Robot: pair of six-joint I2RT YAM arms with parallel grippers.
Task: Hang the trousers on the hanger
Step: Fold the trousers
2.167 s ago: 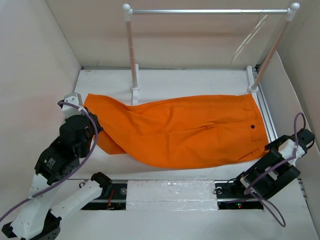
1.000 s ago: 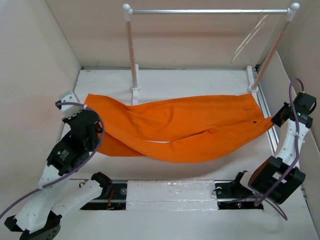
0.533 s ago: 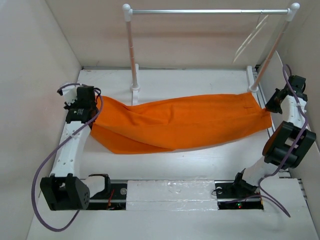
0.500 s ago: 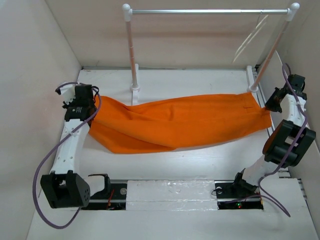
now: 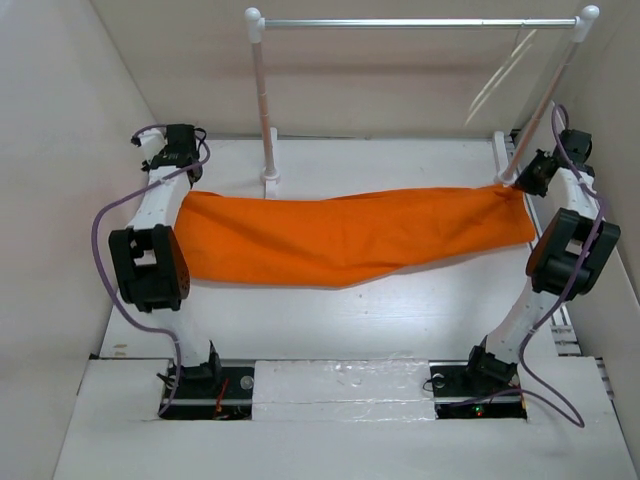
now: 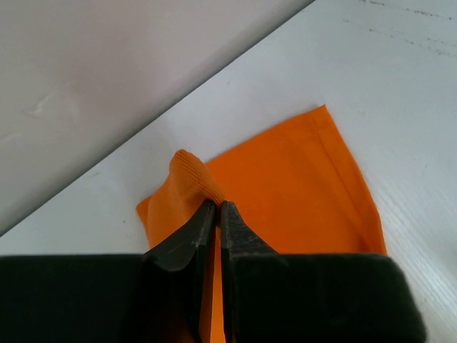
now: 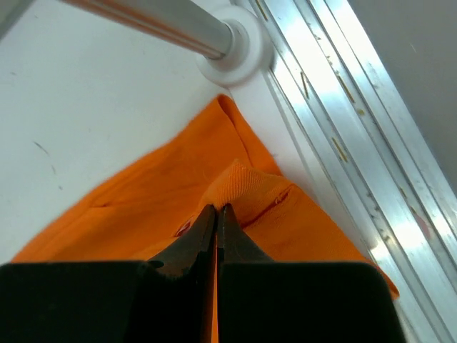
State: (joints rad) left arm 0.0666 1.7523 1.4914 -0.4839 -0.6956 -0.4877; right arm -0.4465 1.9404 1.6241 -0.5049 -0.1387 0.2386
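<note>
The orange trousers are stretched left to right across the white table, held at both ends. My left gripper is shut on a pinched fold at the leg end; in the left wrist view the fingers meet on a ridge of the trousers. My right gripper is shut on the waist end, where the closed fingers pinch a bump of the trousers. The cream-white hanger hangs from the rack bar at the back right, above and behind the right gripper.
The rack has a silver bar on two white posts, with one post foot close beside the right gripper. An aluminium rail runs along the right edge. Beige walls close in the table on three sides.
Both arms have reached out toward the back of the table, each carrying its end of the trousers. The cloth has shifted back and been drawn into a narrower strip.
</note>
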